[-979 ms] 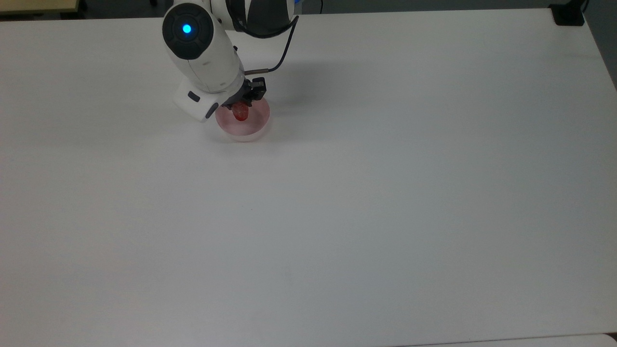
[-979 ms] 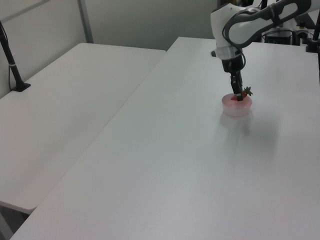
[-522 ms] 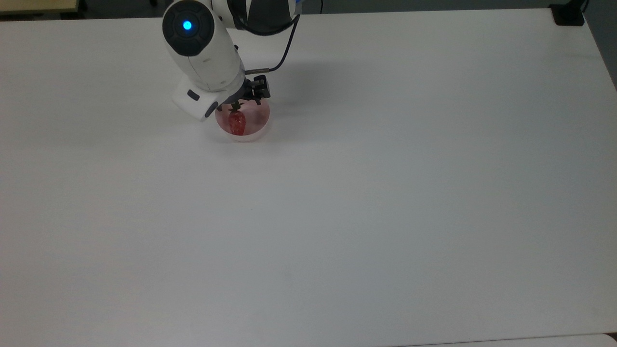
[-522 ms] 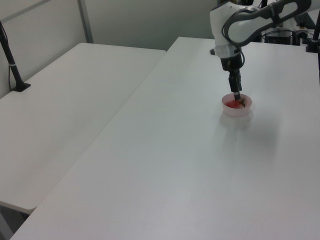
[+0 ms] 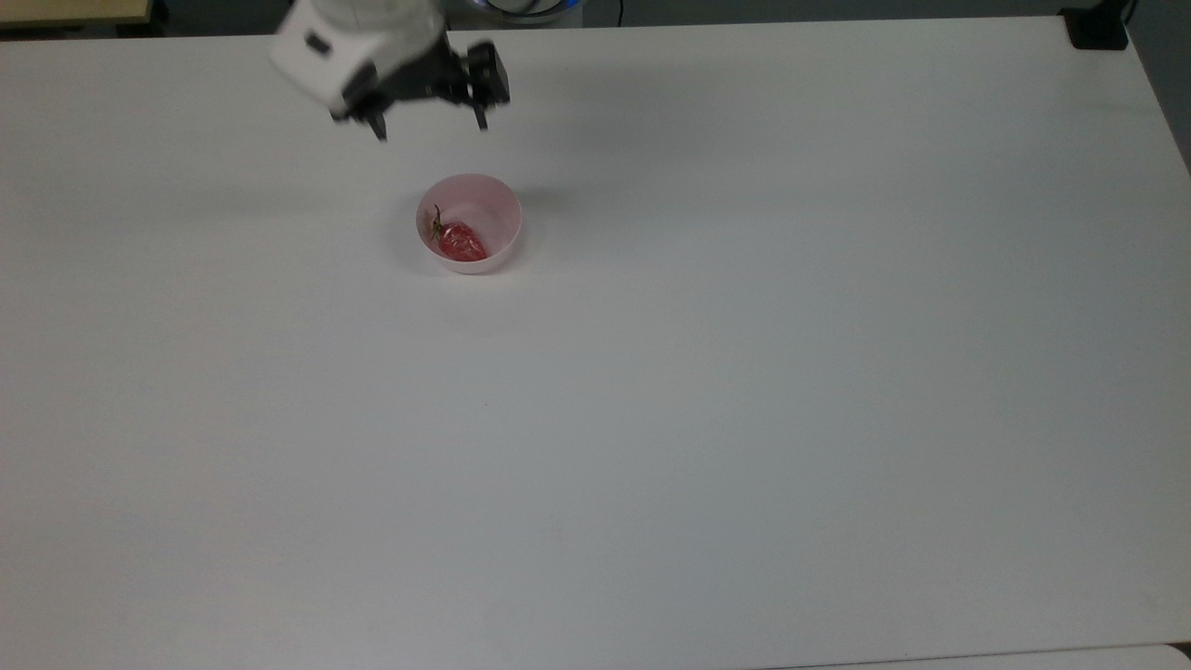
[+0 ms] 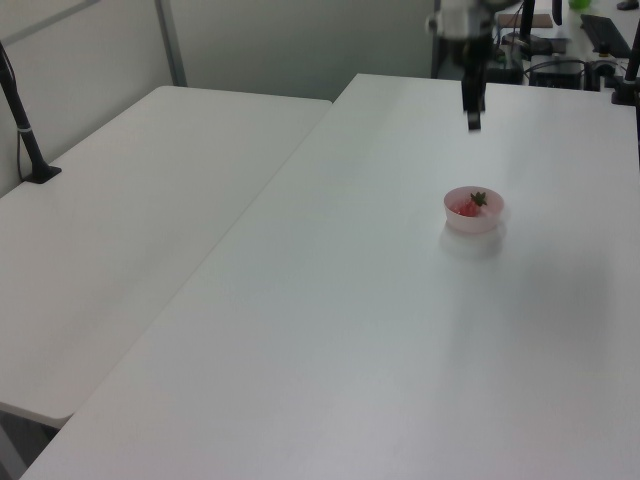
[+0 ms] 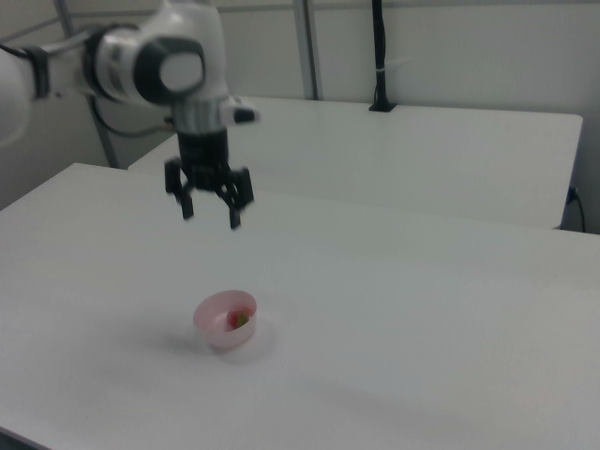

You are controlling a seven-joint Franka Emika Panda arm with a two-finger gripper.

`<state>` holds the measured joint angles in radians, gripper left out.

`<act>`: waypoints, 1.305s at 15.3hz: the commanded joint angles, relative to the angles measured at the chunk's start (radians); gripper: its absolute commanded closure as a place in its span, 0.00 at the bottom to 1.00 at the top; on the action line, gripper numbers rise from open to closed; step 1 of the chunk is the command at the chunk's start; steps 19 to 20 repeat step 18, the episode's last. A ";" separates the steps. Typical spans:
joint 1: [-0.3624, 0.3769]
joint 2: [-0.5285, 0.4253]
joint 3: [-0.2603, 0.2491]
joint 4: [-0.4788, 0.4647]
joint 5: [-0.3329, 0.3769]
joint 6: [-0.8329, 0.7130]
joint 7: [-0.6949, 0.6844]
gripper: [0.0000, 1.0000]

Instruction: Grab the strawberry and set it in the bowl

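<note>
The red strawberry (image 5: 461,241) lies inside the pale pink bowl (image 5: 493,209), its green stem pointing to the top view's left. In the left view the strawberry (image 6: 470,205) shows over the bowl's (image 6: 474,222) rim, and in the right view the strawberry (image 7: 237,321) peeks from the bowl (image 7: 220,309). My gripper (image 5: 428,124) hangs high above the table, well clear of the bowl, open with nothing between its fingers. The same gripper (image 7: 210,215) appears spread wide in the right view, and the gripper (image 6: 472,118) points down in the left view.
The white table (image 5: 744,372) carries the bowl. A second white table (image 6: 130,220) adjoins it in the left view, with a black pole (image 6: 20,120) clamped to it. A black clamp base (image 5: 1096,28) sits at the top view's far right corner.
The gripper let go of the strawberry, which dropped to lie in the bowl. The gripper then rose well above the bowl and stands open.
</note>
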<state>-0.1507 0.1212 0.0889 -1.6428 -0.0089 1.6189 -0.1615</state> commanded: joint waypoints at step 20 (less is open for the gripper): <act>0.097 -0.124 -0.074 0.075 0.001 0.073 0.244 0.00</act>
